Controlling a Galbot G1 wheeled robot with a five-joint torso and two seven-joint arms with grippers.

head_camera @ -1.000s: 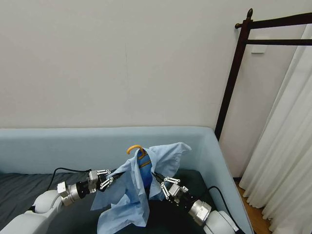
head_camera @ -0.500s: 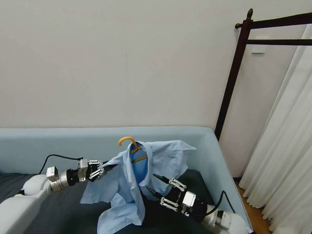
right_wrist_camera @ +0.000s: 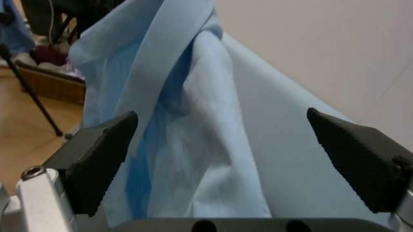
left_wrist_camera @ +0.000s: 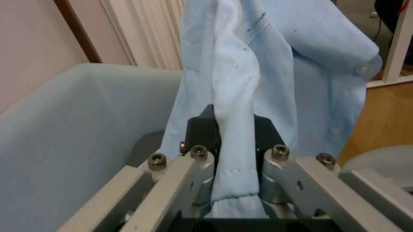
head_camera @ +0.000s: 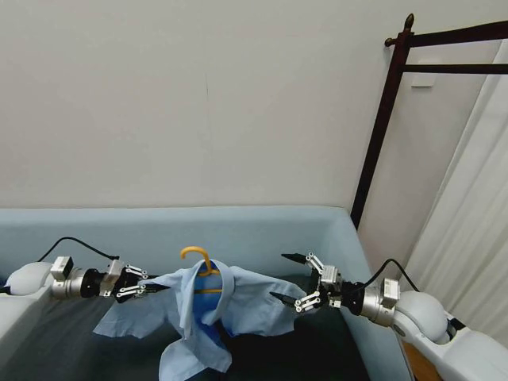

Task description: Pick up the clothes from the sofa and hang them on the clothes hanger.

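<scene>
Pale sofa (head_camera: 262,226) sits low. At 6 o'clock the blue shirt (head_camera: 254,294), soft and light, sits on a yellow hanger (head_camera: 194,254). The left gripper (head_camera: 152,286) jaws pinch its sleeve; the right gripper (head_camera: 284,278) jaws are spread. Best hold, I think: the hook.

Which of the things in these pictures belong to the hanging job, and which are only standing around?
Job: blue shirt, yellow hanger, sofa, wooden rack, left gripper clamping the shirt, open right gripper.
Around: white curtain, wall.

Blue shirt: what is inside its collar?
A yellow hanger: its hook sticks out above the shirt; cloth covers its ends. The left gripper grips one side; the right gripper is open nearby.
</scene>
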